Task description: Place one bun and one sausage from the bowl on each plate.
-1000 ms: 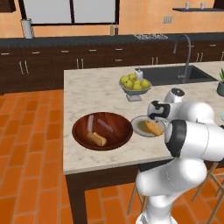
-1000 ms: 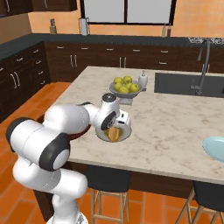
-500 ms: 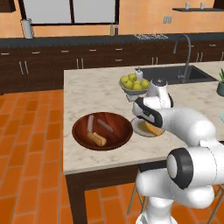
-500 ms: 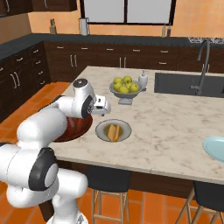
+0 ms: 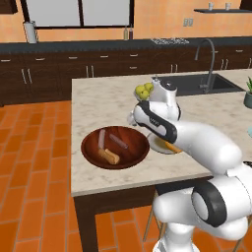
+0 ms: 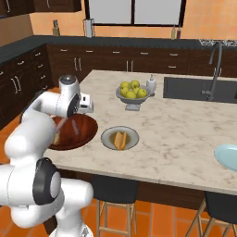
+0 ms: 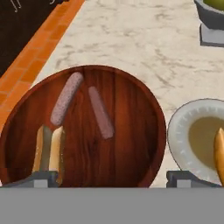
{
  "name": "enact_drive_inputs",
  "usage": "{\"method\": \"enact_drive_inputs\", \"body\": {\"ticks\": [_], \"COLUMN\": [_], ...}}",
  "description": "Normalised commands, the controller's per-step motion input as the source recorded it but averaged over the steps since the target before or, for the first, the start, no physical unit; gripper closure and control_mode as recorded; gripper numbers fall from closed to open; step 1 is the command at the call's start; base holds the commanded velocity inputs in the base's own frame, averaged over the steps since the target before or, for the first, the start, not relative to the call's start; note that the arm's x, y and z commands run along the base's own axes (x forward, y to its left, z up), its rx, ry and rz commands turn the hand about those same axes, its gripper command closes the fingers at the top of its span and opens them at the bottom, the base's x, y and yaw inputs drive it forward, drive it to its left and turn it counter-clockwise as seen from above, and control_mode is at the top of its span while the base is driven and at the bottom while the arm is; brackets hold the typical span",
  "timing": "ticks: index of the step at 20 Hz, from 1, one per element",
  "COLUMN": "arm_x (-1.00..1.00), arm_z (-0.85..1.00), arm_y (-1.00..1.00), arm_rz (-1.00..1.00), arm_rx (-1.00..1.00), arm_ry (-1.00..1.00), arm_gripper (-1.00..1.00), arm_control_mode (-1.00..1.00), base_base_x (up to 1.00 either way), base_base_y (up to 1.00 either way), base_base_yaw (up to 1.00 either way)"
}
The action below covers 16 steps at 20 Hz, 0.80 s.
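Spanning the kitchen island, a pale marble tabletop (image 5: 98,103) is seen carrying all the dishes. Near its front left edge the dark red-brown wooden bowl (image 7: 131,109) is set, and three pieces are held in it. Two pinkish-brown sausages lie near the middle: in the hand view the longer sausage (image 7: 66,99) is angled from lower left to upper right, while the shorter sausage (image 7: 101,112) is slanted the other way, so that their upper ends lean toward each other without touching. The tan-brown bun (image 7: 49,151) is laid against the bowl's near wall, its long axis running roughly toward the camera and its lower end hidden behind the gripper. Just beside the bowl the grey plate (image 7: 183,131) is placed, with the orange-yellow bun (image 6: 120,139) lying in its darker centre; in the hand view only one tip of this bun is shown. The pale blue plate (image 6: 227,157) is cut off at the right edge of the right base view, well apart from the rest. Behind, yellow-green apples are held in a grey footed fruit bowl (image 6: 131,99). The end effector (image 7: 112,177) is held above the wooden bowl with its fingers spread wide, gripping nothing.
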Motion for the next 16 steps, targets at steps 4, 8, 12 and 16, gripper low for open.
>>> {"method": "enact_drive_inputs", "body": {"ticks": [4,8,12,16], "arm_x": [0.00,0.00,0.16,0.37], "arm_z": [0.00,-0.17,-0.23,-0.51], "arm_y": [1.00,0.92,0.12,0.05], "arm_rz": [-0.10,-0.18,-0.01,0.00], "arm_rx": [0.24,0.11,0.11,0.04], "arm_ry": [0.08,0.42,0.16,0.03], "arm_gripper": [-1.00,-1.00,-1.00,-1.00], "arm_control_mode": [-1.00,-1.00,-1.00,-1.00], "base_base_x": [0.00,0.00,0.00,0.00], "base_base_y": [0.00,0.00,0.00,0.00], "base_base_yaw": [0.00,0.00,0.00,0.00]}}
